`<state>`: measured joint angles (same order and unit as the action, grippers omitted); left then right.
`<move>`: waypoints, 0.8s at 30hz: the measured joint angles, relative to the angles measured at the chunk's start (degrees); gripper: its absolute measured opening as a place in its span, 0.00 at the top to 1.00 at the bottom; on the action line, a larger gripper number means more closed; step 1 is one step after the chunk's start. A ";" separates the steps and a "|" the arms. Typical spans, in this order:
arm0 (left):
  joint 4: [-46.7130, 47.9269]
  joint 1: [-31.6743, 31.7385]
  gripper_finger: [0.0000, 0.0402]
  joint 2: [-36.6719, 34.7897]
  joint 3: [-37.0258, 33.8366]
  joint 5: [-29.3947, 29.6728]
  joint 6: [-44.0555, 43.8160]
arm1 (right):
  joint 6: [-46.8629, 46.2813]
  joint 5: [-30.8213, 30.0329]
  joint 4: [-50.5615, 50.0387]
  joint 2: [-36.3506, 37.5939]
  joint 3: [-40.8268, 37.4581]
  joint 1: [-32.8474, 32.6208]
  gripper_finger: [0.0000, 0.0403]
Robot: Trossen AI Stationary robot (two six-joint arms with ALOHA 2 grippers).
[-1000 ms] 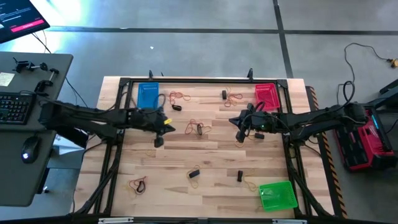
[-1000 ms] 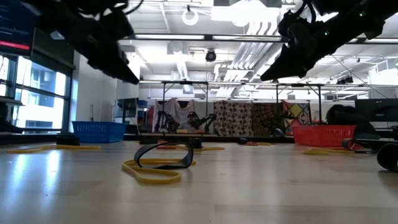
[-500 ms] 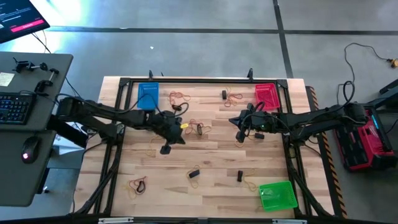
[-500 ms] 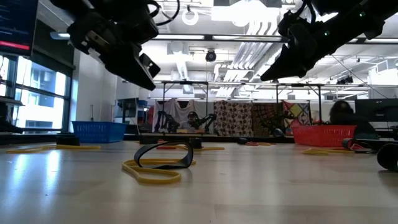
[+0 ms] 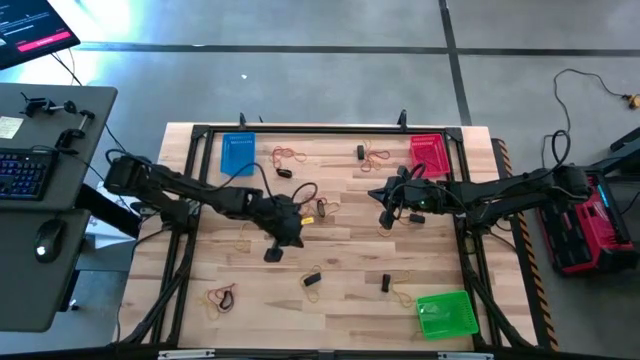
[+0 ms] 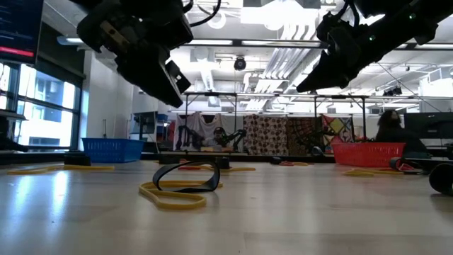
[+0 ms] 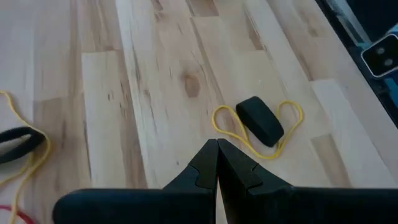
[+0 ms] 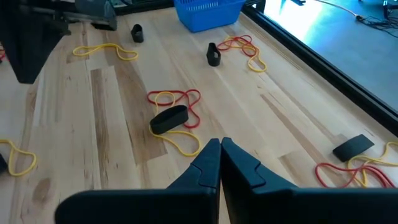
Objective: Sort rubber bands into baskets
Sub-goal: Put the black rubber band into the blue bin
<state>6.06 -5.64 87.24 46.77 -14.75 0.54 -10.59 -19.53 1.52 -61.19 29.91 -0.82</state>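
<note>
Only the high view shows the green basket (image 5: 446, 314).

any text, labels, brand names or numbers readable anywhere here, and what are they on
No text can be read in any view.
Monitor, at the top left corner of the high view: pink and white lines on its screen, too small to read.
Yellow note on the grey desk: too blurred to read.
</note>
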 joint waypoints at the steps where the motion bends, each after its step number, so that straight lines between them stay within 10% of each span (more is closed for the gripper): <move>1: 0.17 -0.49 0.99 0.45 0.39 0.52 -1.23 | -0.03 0.00 0.02 0.00 0.00 0.00 1.00; 24: -0.01 -20.25 0.60 5.16 7.17 24.38 -26.94 | -1.38 1.53 -2.15 0.00 0.00 0.02 1.00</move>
<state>6.04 -25.89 92.39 53.94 9.63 -26.40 -11.97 -18.00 -0.63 -61.19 29.91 -0.80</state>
